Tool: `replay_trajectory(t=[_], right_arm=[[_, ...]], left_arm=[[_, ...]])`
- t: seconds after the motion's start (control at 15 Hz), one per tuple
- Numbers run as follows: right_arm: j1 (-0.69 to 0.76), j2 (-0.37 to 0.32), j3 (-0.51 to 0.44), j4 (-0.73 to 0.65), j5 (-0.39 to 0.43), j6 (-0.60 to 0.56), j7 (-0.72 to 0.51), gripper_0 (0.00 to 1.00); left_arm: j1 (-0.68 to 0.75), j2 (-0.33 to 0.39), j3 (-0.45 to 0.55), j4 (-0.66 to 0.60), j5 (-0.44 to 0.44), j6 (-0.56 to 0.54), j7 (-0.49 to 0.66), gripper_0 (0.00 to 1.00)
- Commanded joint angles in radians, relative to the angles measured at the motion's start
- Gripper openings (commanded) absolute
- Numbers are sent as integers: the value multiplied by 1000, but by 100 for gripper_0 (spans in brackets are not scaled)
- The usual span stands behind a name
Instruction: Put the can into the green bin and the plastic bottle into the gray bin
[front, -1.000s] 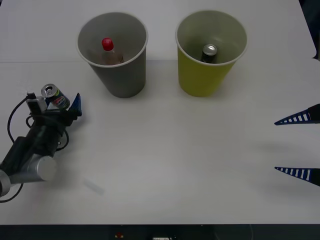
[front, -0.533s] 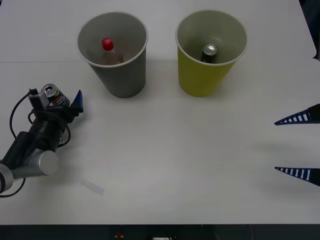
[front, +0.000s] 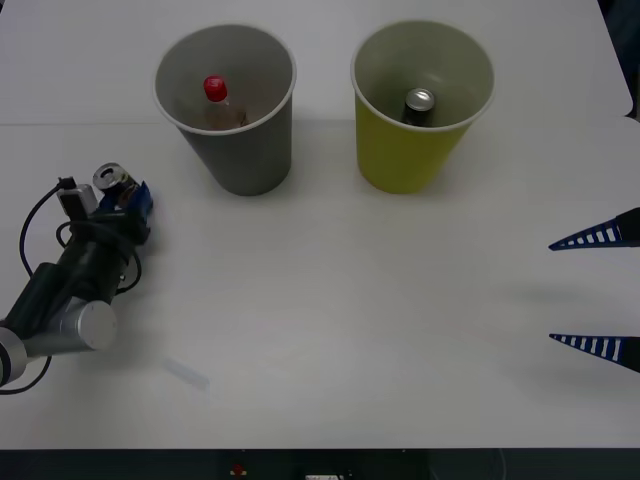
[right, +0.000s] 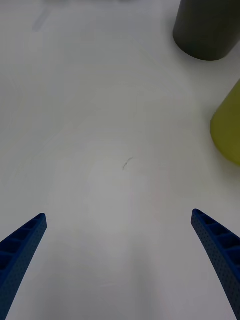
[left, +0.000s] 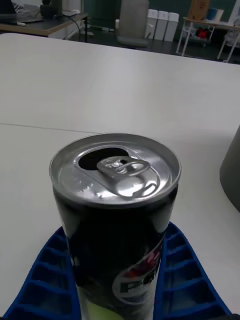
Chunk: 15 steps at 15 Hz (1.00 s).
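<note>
The can (front: 112, 180) stands at the table's left side, dark with a silver top and pull tab, and my left gripper (front: 122, 196) is shut on it. In the left wrist view the can (left: 117, 200) stands upright with a blue ribbed finger (left: 45, 285) pressed against each side. The gray bin (front: 245, 150) stands at the back left with the plastic bottle (front: 217, 100), red-capped, inside it. To its right, the green bin (front: 405, 155) holds a plain dark can (front: 418, 104). My right gripper (front: 598, 292) hangs open at the right edge, far from everything.
Black cables loop around the left wrist (front: 40, 235). In the right wrist view the gray bin (right: 207, 30) and the green bin (right: 227, 130) stand beyond the open right gripper (right: 120, 260) over bare white table (right: 100, 150).
The left gripper's fingers have closed onto the can; the outer blue finger swung in against it, and the can shifted slightly right.
</note>
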Motion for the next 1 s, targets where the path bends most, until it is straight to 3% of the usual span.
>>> replay_trajectory(t=[0.07,0.4,0.67,1.0], right_arm=[[0,0,0,0,0,0,0,100],[0,0,0,0,0,0,0,100],[0,0,0,0,0,0,0,100],[0,0,0,0,0,0,0,100]], left_arm=[[2,0,3,-7,-14,0,3,0],[22,2,43,-22,-80,3,25,0],[71,8,144,-52,-236,37,75,0],[126,74,211,-75,-620,37,457,0]])
